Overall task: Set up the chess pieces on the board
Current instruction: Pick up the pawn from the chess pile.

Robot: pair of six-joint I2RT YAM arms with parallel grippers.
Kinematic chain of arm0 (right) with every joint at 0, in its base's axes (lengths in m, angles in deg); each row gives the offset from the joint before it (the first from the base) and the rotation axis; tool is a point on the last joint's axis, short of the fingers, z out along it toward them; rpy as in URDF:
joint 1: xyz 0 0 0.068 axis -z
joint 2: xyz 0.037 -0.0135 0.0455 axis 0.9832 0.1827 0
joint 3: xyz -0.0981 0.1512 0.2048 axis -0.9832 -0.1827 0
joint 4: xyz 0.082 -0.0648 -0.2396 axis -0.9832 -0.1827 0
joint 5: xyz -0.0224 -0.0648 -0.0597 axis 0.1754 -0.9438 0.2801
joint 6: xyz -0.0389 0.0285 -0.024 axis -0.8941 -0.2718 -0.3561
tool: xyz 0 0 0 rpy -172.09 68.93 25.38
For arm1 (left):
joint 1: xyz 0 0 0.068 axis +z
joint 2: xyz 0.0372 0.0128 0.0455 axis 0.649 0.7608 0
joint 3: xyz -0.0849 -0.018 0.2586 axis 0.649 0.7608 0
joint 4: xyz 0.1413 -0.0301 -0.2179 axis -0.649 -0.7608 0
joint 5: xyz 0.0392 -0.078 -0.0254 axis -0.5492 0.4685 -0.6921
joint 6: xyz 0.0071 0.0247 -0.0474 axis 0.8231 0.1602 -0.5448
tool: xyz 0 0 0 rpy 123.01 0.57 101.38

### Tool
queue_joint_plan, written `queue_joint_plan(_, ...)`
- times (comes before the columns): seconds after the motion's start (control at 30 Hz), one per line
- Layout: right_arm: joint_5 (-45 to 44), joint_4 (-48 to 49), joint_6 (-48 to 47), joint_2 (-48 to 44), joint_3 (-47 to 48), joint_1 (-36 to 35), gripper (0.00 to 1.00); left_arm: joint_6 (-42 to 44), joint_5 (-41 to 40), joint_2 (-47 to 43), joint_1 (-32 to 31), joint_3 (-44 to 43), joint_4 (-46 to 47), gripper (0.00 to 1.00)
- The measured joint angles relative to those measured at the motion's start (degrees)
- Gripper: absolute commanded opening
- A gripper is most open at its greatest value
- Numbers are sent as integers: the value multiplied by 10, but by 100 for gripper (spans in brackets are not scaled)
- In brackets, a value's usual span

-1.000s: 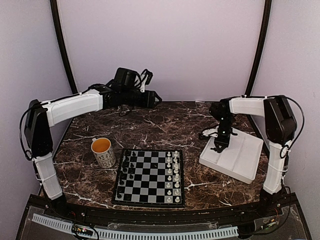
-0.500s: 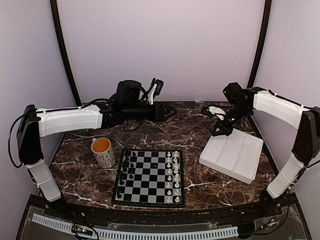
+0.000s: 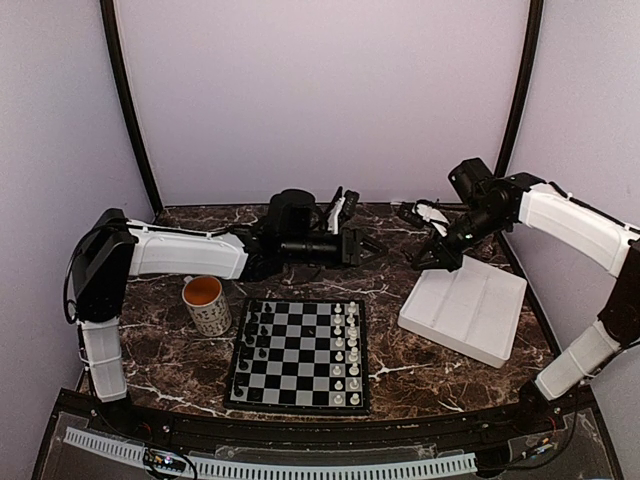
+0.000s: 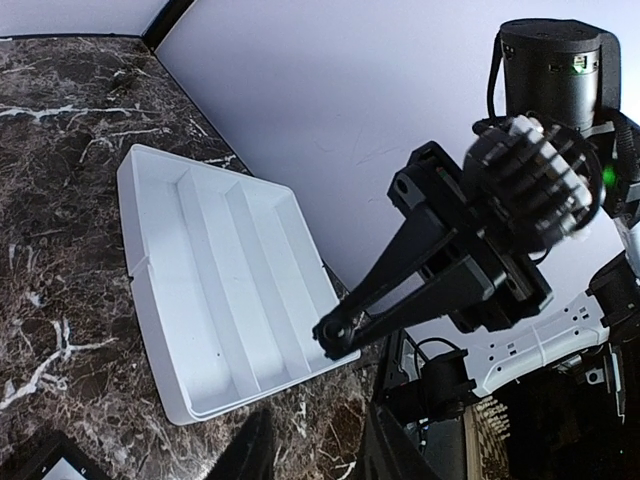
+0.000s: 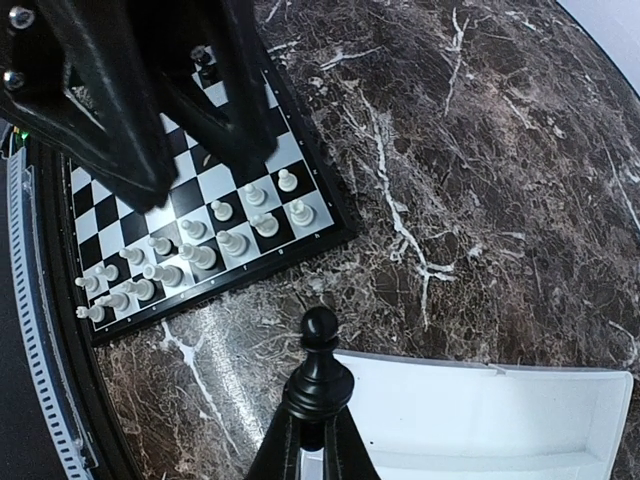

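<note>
A dark marble-patterned bench (image 3: 330,272) carries a white rectangular ridged plastic tray (image 3: 478,318) on the right. Near the front edge lies a flat square chessboard with a black frame and grey-and-black checks (image 3: 298,352), with a white patterned mug (image 3: 208,308) just to its left. The left tool (image 3: 368,246) hangs behind the board, jaws apart and empty. The right tool (image 5: 318,425), at the tray's far left corner, pinches one tiny black chess figure (image 5: 320,355) with its head pointing away from the fingers. More tiny black chess figures (image 3: 250,338) stand along the board's left side.
</note>
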State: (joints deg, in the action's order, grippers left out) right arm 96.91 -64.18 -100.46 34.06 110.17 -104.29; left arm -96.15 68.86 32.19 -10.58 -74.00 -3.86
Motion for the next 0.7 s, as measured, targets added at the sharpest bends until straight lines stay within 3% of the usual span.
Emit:
queue_joint_plan(0.33,3,-5,-3,0,0,-33,6,-45,30,61,0,-61,28,28)
queue_joint_plan(0.7,5,-6,-3,0,0,-34,6,-70,55,75,-1,-66,43,26)
